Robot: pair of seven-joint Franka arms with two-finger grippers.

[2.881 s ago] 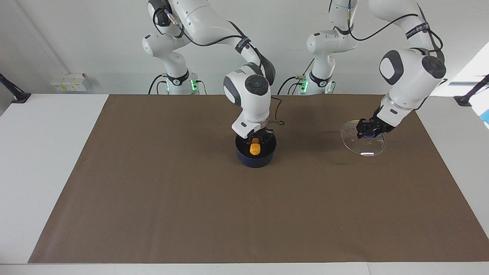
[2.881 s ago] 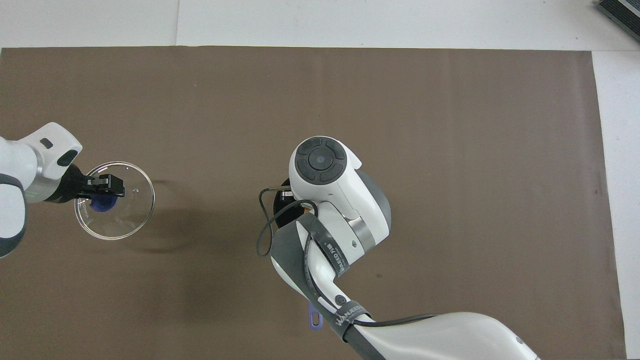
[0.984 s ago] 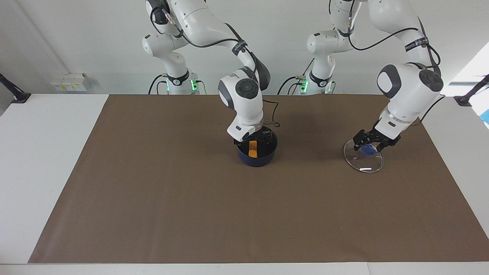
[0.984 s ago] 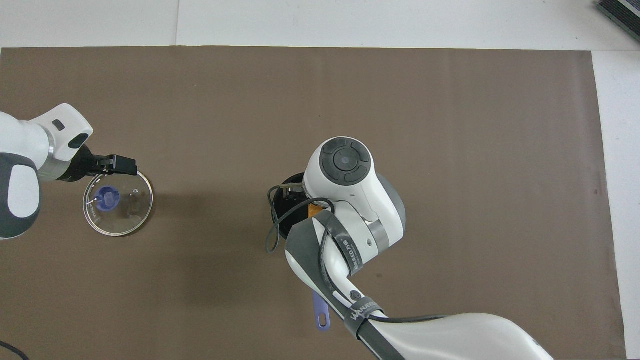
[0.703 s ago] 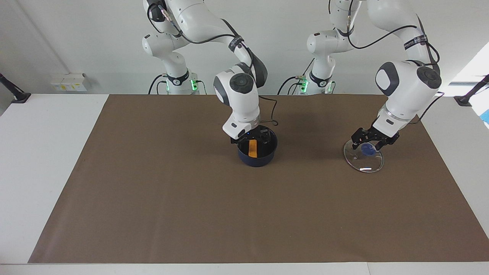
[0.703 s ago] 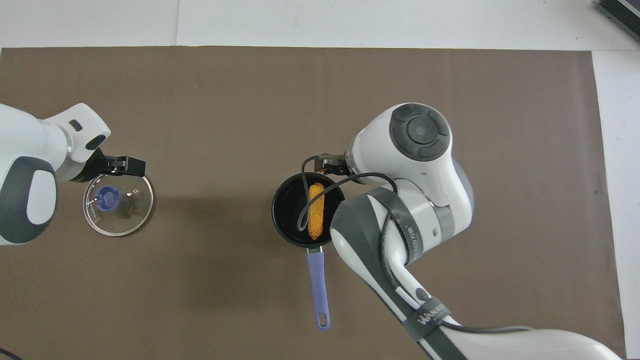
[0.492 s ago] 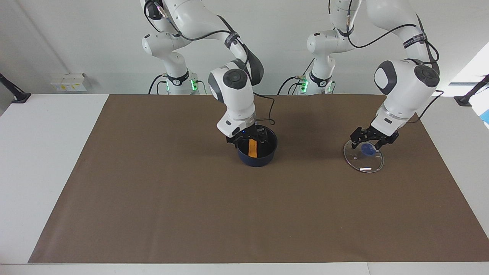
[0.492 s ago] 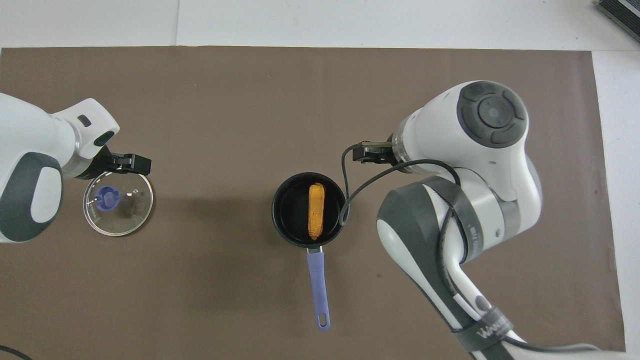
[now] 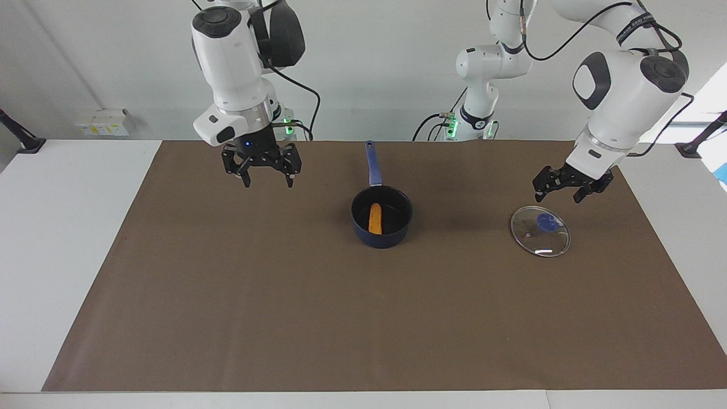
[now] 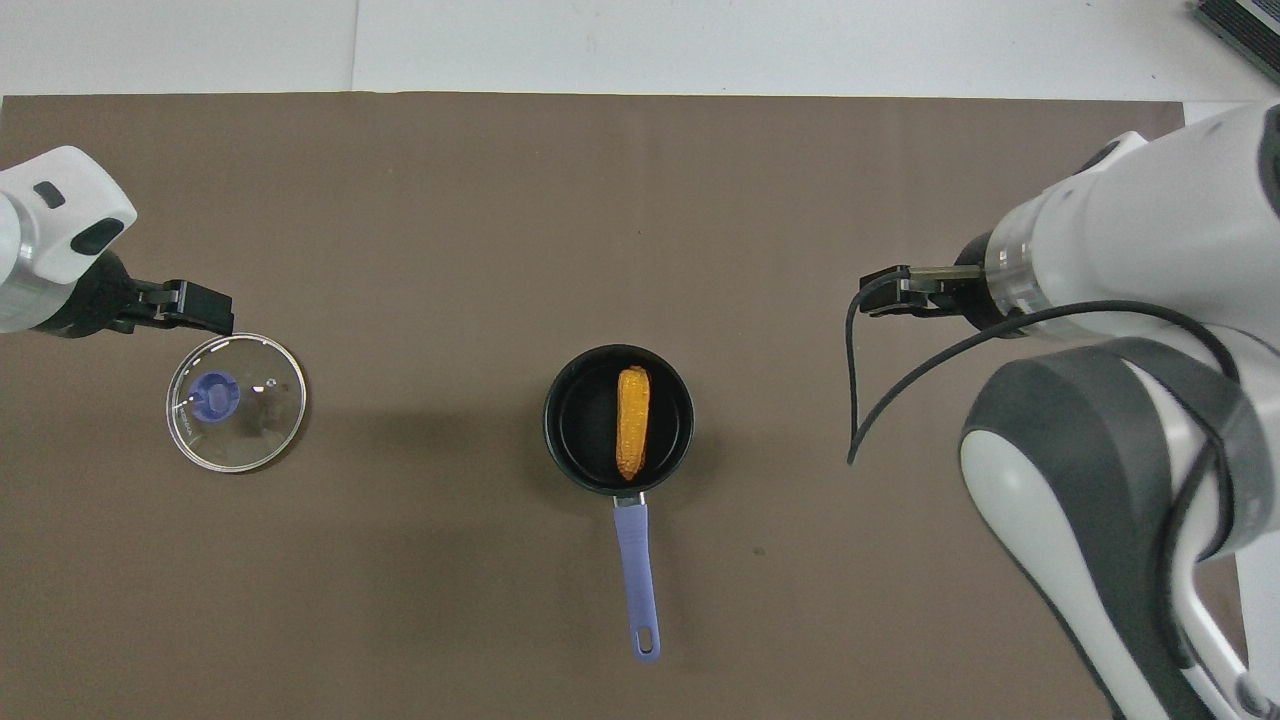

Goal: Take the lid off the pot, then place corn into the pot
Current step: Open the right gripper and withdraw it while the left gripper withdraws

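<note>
Covering most of the white table (image 9: 74, 238) was a brown mat (image 9: 284, 295), smooth and flat, with bare white margins showing at both ends and along the edge farthest from the robots; a pale grey wall stood at the robots' end, and a small white box (image 9: 102, 122) sat against it past the right arm's end of the mat. Near the mat's middle stood the pot (image 9: 381, 233), upright, its black inside open to view and its long blue handle (image 10: 637, 580) pointing toward the robots. Within the pot lay the corn (image 10: 632, 422), resting lengthwise on the pot's floor in line with the handle. Toward the left arm's end from the pot, well apart from it, the lid (image 9: 540, 231) lay flat on the mat, blue knob (image 10: 213, 395) upward. Over the mat just beside the lid hung the left gripper (image 9: 572, 189), raised clear of the lid, fingers spread wide and holding nothing. Toward the right arm's end from the pot, the right gripper (image 9: 261, 171) hung high over bare mat, fingers likewise parted wide and empty. Green indicator lights (image 9: 287, 126) glowed at both arm bases, and dark cables trailed along the arms.
</note>
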